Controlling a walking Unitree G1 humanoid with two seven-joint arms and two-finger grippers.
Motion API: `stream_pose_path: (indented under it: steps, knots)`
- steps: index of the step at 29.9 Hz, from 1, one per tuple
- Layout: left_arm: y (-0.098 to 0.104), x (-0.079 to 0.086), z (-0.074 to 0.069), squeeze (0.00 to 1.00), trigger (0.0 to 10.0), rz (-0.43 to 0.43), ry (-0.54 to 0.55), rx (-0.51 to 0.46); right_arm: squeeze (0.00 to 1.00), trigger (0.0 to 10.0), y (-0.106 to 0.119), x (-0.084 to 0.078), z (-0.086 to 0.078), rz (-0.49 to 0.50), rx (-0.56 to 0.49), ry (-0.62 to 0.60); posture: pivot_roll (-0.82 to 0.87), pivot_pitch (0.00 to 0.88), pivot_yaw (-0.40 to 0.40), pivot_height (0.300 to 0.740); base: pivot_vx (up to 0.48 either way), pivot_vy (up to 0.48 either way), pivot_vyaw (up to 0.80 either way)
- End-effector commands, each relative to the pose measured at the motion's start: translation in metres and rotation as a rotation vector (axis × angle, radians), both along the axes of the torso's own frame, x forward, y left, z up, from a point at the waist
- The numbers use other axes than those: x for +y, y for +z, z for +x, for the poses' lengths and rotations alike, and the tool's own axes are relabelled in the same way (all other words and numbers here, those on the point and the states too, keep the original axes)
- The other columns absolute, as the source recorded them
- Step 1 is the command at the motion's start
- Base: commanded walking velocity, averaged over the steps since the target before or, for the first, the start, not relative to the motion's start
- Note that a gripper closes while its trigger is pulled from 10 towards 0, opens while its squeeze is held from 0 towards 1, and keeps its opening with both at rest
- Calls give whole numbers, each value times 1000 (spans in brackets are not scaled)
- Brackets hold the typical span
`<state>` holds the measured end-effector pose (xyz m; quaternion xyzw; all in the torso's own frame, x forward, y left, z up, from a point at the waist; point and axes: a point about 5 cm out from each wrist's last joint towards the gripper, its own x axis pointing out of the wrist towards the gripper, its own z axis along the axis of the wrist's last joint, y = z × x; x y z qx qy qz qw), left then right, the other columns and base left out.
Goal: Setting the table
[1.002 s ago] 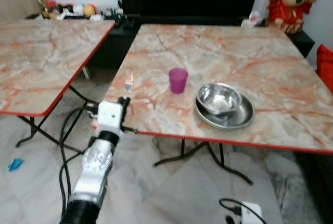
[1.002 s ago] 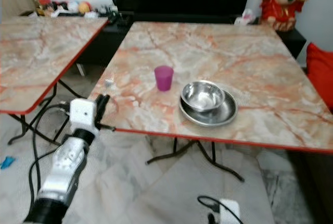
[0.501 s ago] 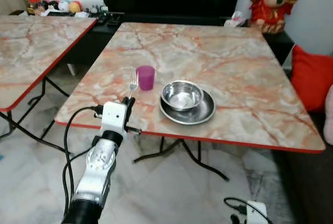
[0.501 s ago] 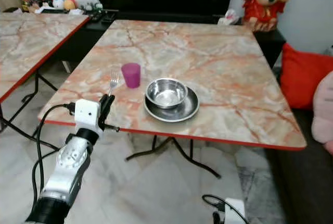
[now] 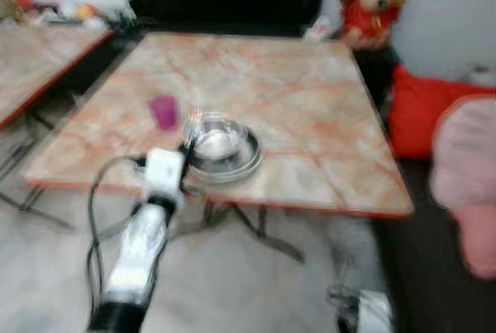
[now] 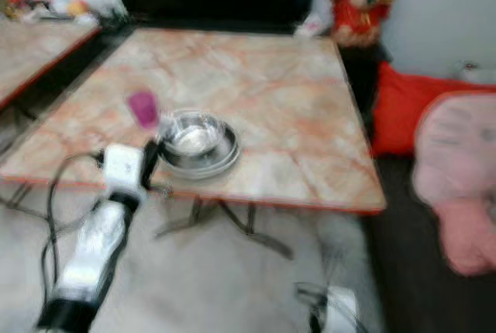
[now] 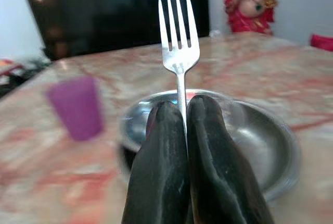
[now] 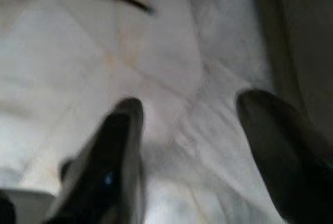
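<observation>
Two black fingers of my left gripper [image 7: 182, 130] clamp a fork [image 7: 178, 41] upright, tines up, near the steel bowl [image 7: 244, 135] for placing; my right gripper [image 8: 192, 146] hangs spread apart.

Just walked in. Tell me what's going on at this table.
The robot is setting the table. Its left gripper is shut on a fork, held upright with the tines up, at the near edge of the marble table. Just beyond it a steel bowl sits in a steel plate, with a purple cup on the bowl's left. The fork is not yet laid down. The right gripper hangs open over the floor. The head views are blurred.
</observation>
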<state>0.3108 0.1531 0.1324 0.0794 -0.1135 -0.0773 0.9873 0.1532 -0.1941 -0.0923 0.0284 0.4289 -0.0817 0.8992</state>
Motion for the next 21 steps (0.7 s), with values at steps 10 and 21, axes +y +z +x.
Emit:
stream_pose_path:
  steps: [10,21]
  knots:
    - [6,-3,2,0,10000,0,-11,-21,0,10000,1,-4,2,-12,-6,-11,8,0,-15,740,0,-339,0]
    - [6,-3,3,0,10000,-7,-14,-14,0,10000,1,-3,2,-2,0,-20,9,3,-13,740,0,-47,-184]
